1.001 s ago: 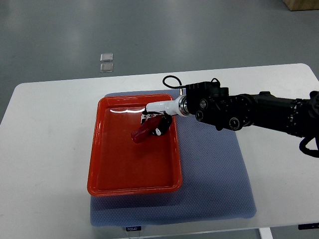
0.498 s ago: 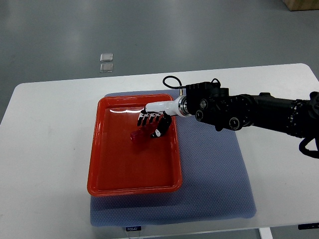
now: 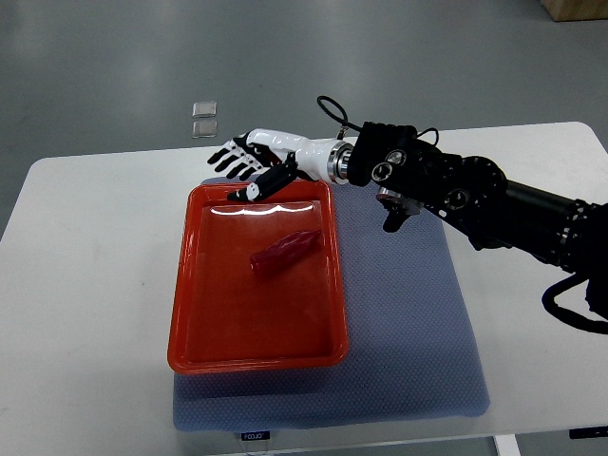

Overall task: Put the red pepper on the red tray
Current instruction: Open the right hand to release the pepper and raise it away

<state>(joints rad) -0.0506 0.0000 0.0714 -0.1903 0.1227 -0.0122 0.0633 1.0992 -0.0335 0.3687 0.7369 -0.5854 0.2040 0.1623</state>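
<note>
The red pepper lies on its side inside the red tray, in the tray's upper middle. My right hand is above the tray's far edge, fingers spread and holding nothing. It is clear of the pepper, up and to the left of it. Its black arm comes in from the right edge. The left arm is not in view.
The tray sits on a blue-grey mat on a white table. Two small clear squares lie on the floor beyond the table's far edge.
My right hand has let go of the pepper and lifted up and away to the tray's far edge with fingers spread. The pepper stays lying in the tray.
</note>
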